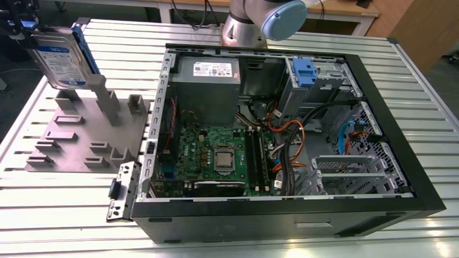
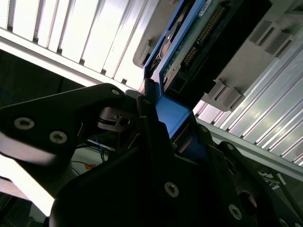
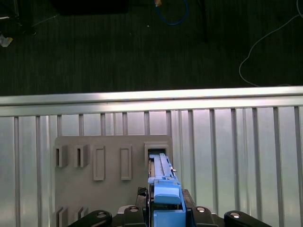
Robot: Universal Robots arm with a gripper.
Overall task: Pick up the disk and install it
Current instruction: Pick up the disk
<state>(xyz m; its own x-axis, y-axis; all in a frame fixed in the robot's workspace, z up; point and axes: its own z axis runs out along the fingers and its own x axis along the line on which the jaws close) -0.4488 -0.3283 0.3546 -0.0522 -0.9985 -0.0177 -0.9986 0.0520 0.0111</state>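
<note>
One arm reaches in from the top-left corner, and its gripper points down over the grey fixture plate at the exterior view's left. Its fingers are clamped on the blue carrier of the disk. That disk hangs upright above the plate's posts, its lower edge near their tops.

Clock read from the motherboard in the exterior view: the power supply walls off 12, the drive cage sits between 1 and 2, and cables crowd 3. Out at 10, the disk hangs over the fixture plate, its posts close beneath. Bare table lies past 3.
</note>
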